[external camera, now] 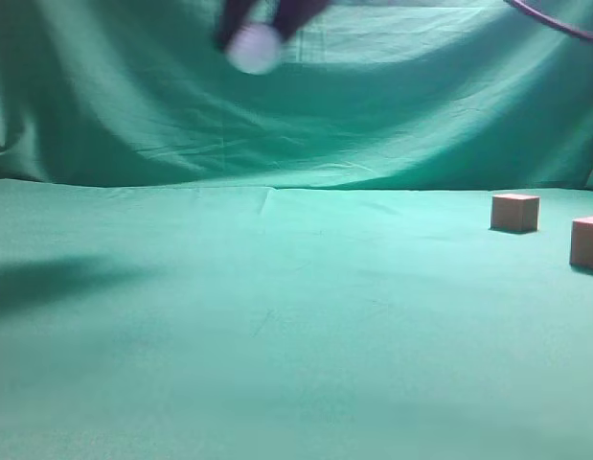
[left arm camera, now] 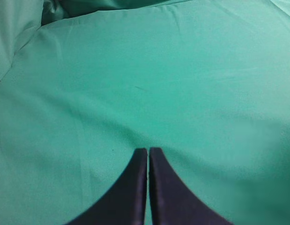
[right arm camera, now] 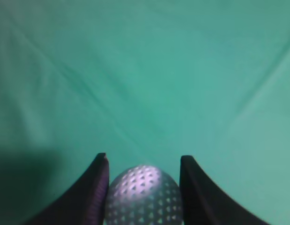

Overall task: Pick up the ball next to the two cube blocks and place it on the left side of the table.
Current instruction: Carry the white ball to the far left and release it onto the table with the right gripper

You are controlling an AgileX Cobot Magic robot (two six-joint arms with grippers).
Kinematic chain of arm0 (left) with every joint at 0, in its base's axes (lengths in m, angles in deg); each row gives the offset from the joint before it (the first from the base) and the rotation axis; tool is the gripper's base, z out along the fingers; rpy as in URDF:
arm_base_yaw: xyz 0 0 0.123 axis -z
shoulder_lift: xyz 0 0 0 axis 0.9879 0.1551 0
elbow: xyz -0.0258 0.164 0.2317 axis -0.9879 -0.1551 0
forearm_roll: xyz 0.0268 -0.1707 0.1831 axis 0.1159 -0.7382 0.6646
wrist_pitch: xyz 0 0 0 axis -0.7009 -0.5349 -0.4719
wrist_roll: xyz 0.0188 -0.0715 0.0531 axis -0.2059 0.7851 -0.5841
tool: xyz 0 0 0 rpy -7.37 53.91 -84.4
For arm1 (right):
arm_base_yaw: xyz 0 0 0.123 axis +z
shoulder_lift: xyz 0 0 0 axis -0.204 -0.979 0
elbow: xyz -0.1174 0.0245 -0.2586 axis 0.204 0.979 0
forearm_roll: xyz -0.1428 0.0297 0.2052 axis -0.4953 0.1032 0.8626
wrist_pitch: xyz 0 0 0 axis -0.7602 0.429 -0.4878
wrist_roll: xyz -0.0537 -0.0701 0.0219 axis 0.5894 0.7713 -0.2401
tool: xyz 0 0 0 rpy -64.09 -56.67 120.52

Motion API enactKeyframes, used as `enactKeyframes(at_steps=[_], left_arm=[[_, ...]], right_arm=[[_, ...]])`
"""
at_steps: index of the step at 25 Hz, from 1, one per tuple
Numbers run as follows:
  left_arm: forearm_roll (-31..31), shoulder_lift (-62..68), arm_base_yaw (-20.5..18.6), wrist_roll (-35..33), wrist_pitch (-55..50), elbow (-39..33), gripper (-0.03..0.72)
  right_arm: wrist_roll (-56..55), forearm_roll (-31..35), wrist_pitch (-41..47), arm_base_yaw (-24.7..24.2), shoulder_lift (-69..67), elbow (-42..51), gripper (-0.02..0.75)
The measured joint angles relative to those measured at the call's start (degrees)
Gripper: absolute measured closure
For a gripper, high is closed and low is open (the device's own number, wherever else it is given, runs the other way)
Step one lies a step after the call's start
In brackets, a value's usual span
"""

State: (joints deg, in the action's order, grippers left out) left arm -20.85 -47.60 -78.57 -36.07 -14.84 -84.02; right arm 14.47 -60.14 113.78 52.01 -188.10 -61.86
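Note:
My right gripper [right arm camera: 144, 159] is shut on the white dimpled ball [right arm camera: 144, 194]. In the exterior view the gripper [external camera: 255, 34] holds the ball [external camera: 254, 48] high above the green table [external camera: 277, 335], at the upper left of centre, seen against the backdrop. The two brownish-red cube blocks [external camera: 515, 212] [external camera: 586, 241] stand on the table at the far right, well away from the ball. My left gripper [left arm camera: 148, 149] is shut and empty, hovering over bare cloth; it does not show in the exterior view.
The draped green backdrop [external camera: 373, 105] rises behind the table. A dark shadow [external camera: 47, 278] lies on the cloth at the left. A thin cable [external camera: 555, 21] crosses the top right corner.

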Motion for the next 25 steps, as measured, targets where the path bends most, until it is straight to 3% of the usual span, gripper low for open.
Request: enactKeyframes(at_steps=[4, 8, 15, 25], left_arm=[[0.0, 0.0, 0.0, 0.0, 0.0, 0.0, 0.688], [0.0, 0.0, 0.0, 0.0, 0.0, 0.0, 0.688], [0.0, 0.0, 0.0, 0.0, 0.0, 0.0, 0.688], [0.0, 0.0, 0.0, 0.0, 0.0, 0.0, 0.688]], right_arm=[[0.3, 0.3, -2.9, 7.4, -10.0, -11.8, 0.428], [0.3, 3.5, -9.6, 11.8, -19.1, -19.4, 0.428], [0.3, 5.8, -26.4, 14.9, -27.5, -21.1, 0.428], [2.7, 6.5, -35.5, 15.6, -32.9, -21.2, 0.428]])
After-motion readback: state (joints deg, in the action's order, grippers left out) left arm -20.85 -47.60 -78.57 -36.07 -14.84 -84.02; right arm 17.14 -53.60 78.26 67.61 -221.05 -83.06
